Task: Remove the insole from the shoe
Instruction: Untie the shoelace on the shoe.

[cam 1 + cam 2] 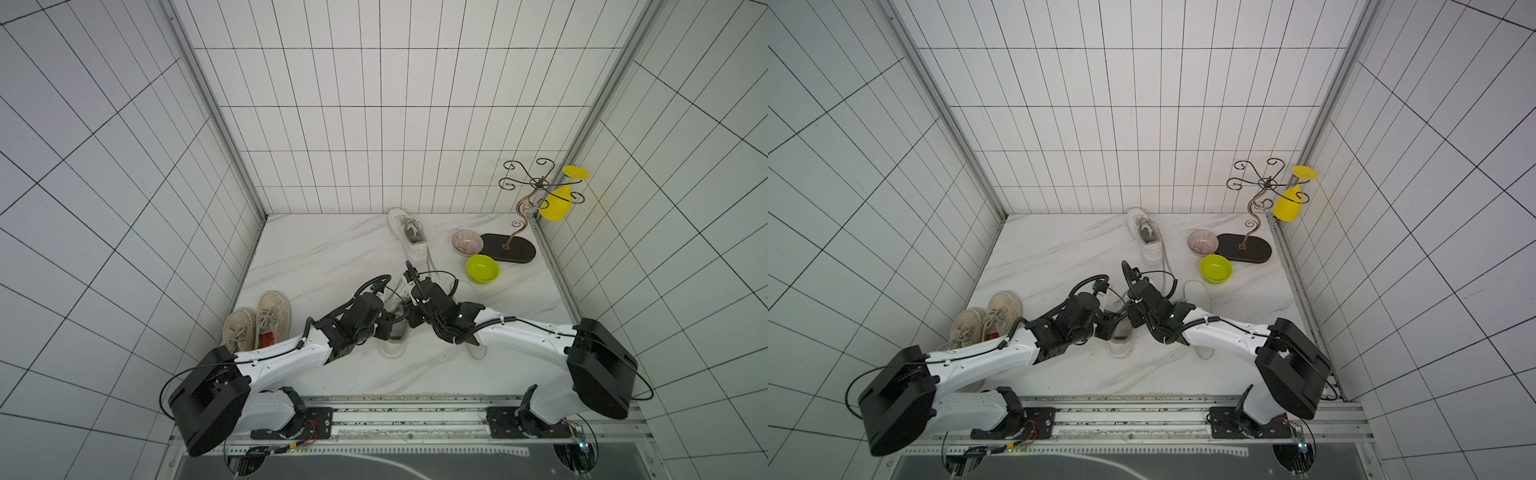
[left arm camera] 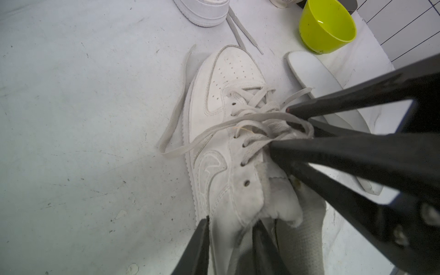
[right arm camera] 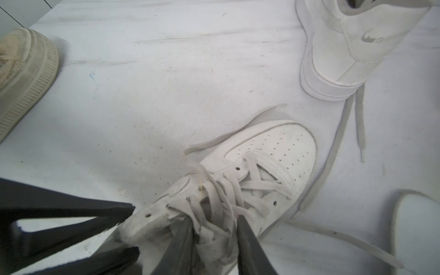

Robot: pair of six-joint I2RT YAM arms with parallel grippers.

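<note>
My left pincer straddles the collar of the shoe; my right pincer straddles its tongue, jaws narrow (biting or not, I can't tell). The insole lies on the table to the right of the shoe, below both, running heel-near to toe-away; I reckon right is closer.
</note>
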